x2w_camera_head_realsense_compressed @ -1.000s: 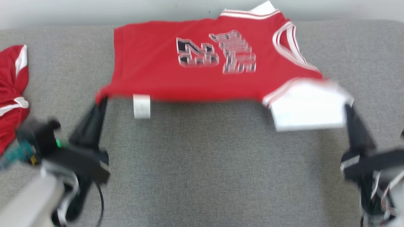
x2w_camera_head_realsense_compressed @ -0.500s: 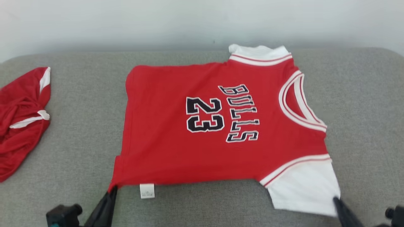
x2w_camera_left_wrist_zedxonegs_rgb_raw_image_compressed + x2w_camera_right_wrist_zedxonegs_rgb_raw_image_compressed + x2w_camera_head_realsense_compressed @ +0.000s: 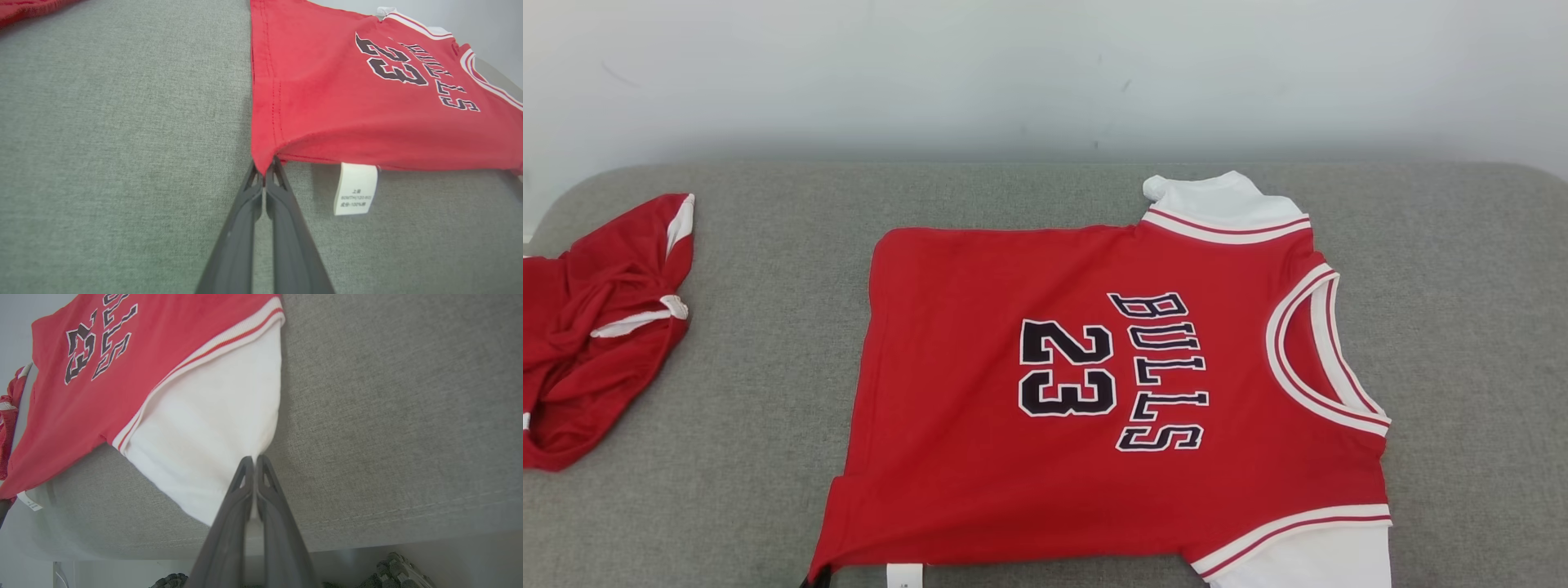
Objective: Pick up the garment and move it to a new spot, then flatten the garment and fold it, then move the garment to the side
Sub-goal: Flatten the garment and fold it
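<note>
**Both pincers pinch the near edge of the jersey**

The left pincer [image 3: 264, 168] reaches low along the desk [image 3: 102, 143], which is padded in grey woven cloth. Its two long dark fingers are pressed together on the near hem corner of the red basketball jersey [image 3: 947, 343]. That corner rises a little off the cloth in a small tent. The right pincer [image 3: 254, 460] also lies low, fingers squeezed together on the edge of the jersey's white sleeve [image 3: 204, 428], close to the desk's stitched front edge.

The red basketball jersey lies spread across the middle of the desk, print upward, with its hem toward the robot's left and its collar toward the right. The fabric is soft, matte and nearly free of wrinkles. It carries black, white-edged "BULLS" and "23", and white ribbed bands with a thin red stripe at neck and armholes. A white rectangular care label [image 3: 354, 188] sticks out from the near side seam, just beside the left pincer. A crumpled red garment with white trim [image 3: 596, 327] lies well apart at the desk's left end. A plain pale wall [image 3: 1013, 73] stands behind.
</note>
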Motion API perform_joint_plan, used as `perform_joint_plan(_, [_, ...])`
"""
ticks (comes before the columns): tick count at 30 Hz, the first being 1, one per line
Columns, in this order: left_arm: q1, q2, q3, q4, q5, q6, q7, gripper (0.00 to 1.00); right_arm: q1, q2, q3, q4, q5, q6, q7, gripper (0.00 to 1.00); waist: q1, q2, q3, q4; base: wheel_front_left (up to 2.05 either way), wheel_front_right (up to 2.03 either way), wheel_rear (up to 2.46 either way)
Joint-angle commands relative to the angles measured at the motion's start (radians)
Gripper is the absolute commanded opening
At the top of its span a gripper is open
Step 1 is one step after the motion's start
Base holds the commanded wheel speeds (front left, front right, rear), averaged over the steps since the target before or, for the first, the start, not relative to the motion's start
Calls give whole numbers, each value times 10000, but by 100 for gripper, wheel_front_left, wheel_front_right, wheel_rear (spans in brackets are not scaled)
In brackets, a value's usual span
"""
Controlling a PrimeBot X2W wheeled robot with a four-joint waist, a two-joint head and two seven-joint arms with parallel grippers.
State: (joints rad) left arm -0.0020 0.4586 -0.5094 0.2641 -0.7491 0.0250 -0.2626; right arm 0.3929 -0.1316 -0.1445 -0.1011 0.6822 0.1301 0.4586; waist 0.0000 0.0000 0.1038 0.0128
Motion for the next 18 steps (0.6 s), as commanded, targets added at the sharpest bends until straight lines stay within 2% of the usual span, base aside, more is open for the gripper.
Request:
perform_joint_plan(1, [43, 52, 58, 42, 28, -26, -34, 0, 32, 73, -36, -64, -81, 6, 52, 0, 0, 0, -29, -8, 0, 0, 0])
perform_joint_plan(6, [-141, 151, 76, -105, 194, 17, -34, 0, -398, 274, -116, -464, 220, 7, 219, 0, 0, 0, -95, -24, 0, 0, 0])
perform_joint_plan(9, [-539, 408, -21, -410, 512, 12, 150, 0, -935, 377, -344, -861, 502, 7, 365, 0, 0, 0, -90, 37, 0, 0, 0])
perform_joint_plan(13, [-1262, 692, -171, -654, 754, -168, 551, 0, -1797, 170, -510, -1028, 272, 7, 631, 0, 0, 0, 17, 140, 0, 0, 0])
perform_joint_plan(18, [-2376, 816, -362, -550, 956, -668, 1068, 0, -3327, -89, -488, -538, -143, 7, 1019, 0, 0, 0, 248, 172, 0, 0, 0])
